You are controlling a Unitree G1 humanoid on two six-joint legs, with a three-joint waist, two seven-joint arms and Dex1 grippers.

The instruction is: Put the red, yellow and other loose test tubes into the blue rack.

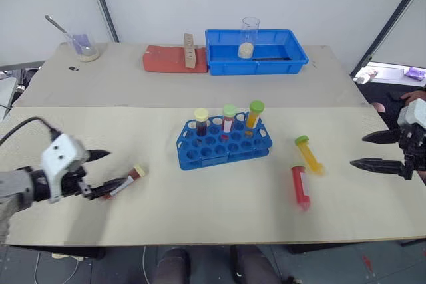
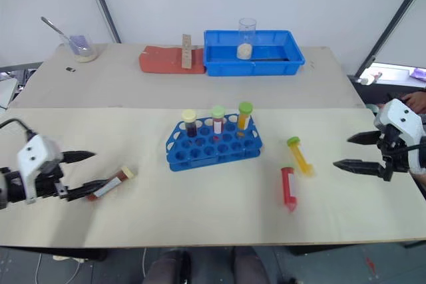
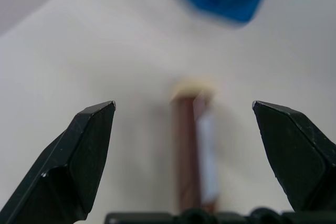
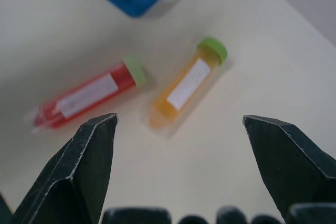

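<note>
The blue rack (image 1: 200,152) stands mid-table with three capped tubes upright in its back row. A red tube (image 1: 300,187) and a yellow tube (image 1: 309,154) with a green cap lie on the table to its right. My right gripper (image 1: 358,150) hovers open just right of them, pointing at them; the right wrist view shows the red tube (image 4: 86,98) and yellow tube (image 4: 186,85) ahead of its fingers. On the left, a dark brown tube (image 1: 130,179) with a cream cap lies flat. My left gripper (image 1: 110,171) is open, and the brown tube (image 3: 189,150) lies below and ahead of its fingers, touching neither.
At the back stand a blue bin (image 1: 293,58) with a glass beaker (image 1: 249,36) in it, a red pad (image 1: 163,59) with a wooden block (image 1: 190,51), and a beaker with a spoon (image 1: 83,46). A person's hand (image 1: 416,96) shows at the right edge.
</note>
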